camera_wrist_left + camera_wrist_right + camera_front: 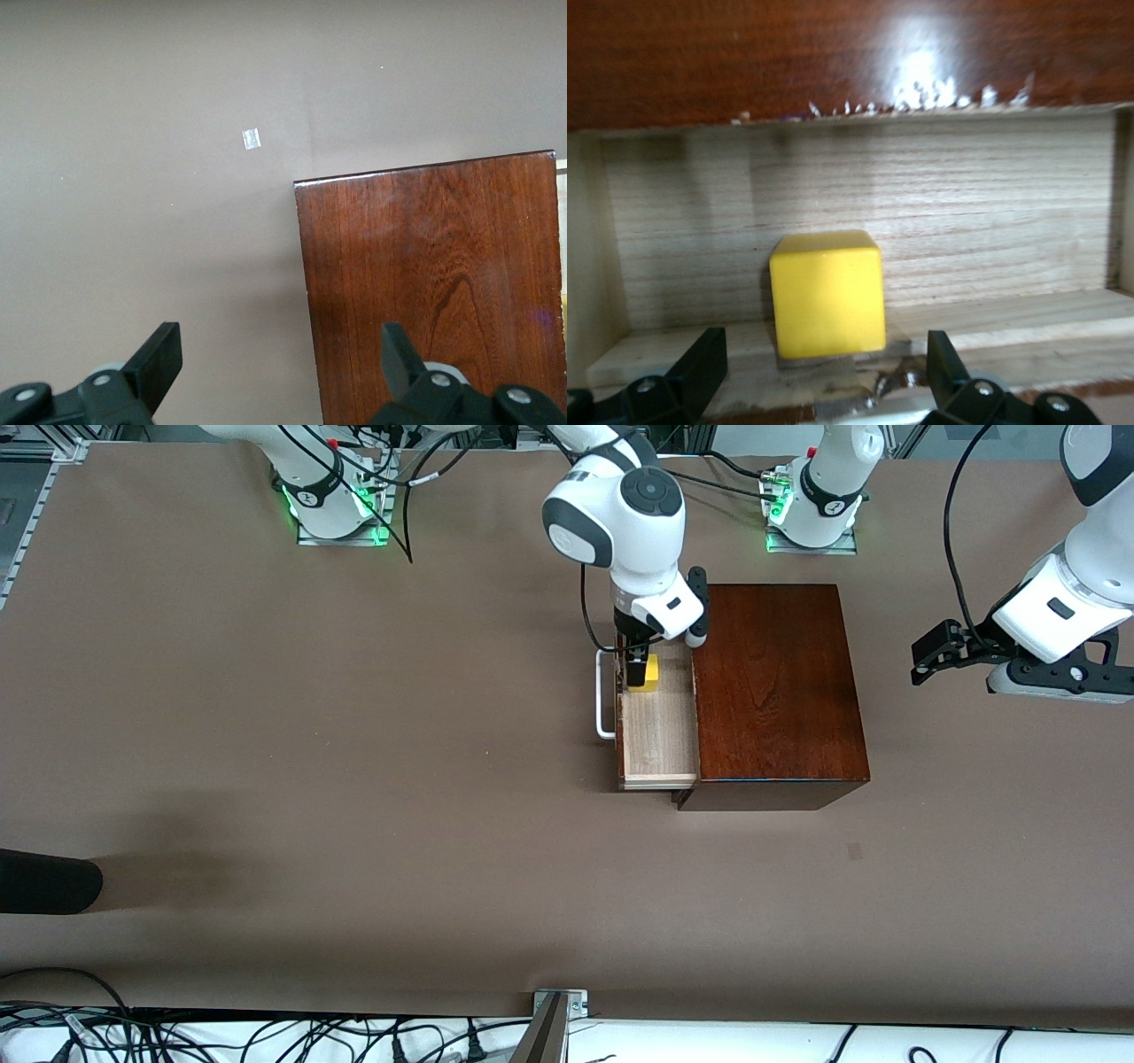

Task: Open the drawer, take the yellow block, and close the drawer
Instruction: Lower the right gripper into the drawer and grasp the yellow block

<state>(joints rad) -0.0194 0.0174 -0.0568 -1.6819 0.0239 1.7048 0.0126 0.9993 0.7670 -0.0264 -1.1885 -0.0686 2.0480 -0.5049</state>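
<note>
Drawer (657, 731) status: pulled out of the dark reddish-brown wooden box (777, 691) toward the right arm's end of the table, with the pale wood floor exposed and the white handle (604, 695) leading. Yellow block (650, 672) location: inside the drawer, on its floor, near the middle of the tray, slightly toward the end farther from the front camera. Right gripper (636, 677) position: lowered into the drawer at the block, fingers (700, 367) spread wide to either side of it (the right wrist view shows a gap between each finger and the block, so nothing is pinched). Left gripper (930, 657) position: waiting in the air past the box toward the left arm's end of the table, fingers (159, 359) spread apart and holding nothing; its wrist view looks down on the box top and bare table (354, 779).
</note>
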